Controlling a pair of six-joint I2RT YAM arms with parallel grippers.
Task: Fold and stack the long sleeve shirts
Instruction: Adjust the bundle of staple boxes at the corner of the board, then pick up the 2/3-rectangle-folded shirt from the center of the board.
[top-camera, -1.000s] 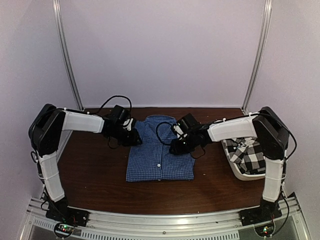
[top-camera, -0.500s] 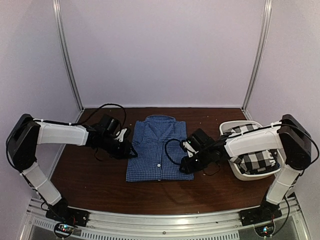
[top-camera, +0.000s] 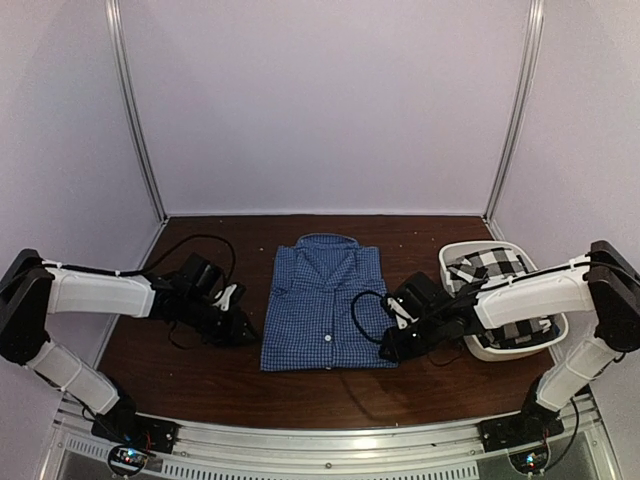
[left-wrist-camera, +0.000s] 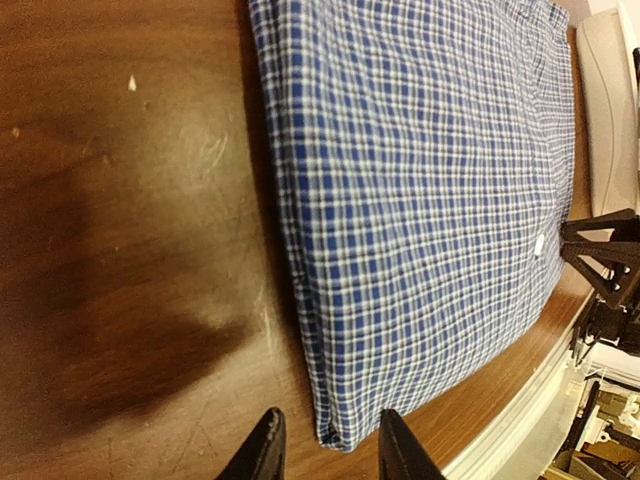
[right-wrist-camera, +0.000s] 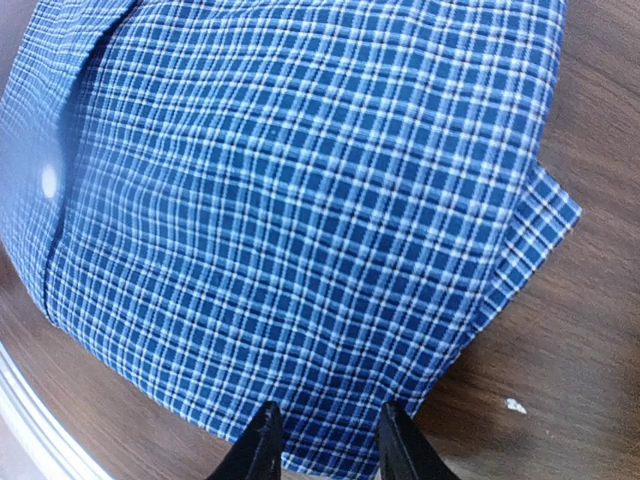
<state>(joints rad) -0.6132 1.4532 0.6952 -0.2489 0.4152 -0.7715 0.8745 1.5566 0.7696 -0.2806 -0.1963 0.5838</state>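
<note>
Sliding back toward the near edge, both arms had come off the shoulders of the blue shirt (top-camera: 328, 305), where they sat a sec ago, and now flanked its hem corners. L gripper (top-camera: 243, 328) sat just beside the near-left corner and R gripper (top-camera: 388, 348) at the near-right one, both low over the table (top-camera: 180, 385).

The wrist views agreed. Each pair of fingers stood part-open w/ a clear gap, the hem corner lying between or just ahead of the tips, and nothing was visibly pinched (no cloth lifted either). The shirt had shifted a little nearer and rightward but kept its shape: a neat rectangle, collar at the far end, buttons up, mid-table. R arm pulling out also uncovered the tub (top-camera: 500, 352), w/ the check shirt (top-camera: 495, 265) bunched inside, unfolded.

As I read it, the blue one looked done or close to it, and this was prob. a last smoothing pass down the sides. One small flap stuck out at a side edge in the R wrist view. The check shirt and the stacking were yet to be done.
</note>
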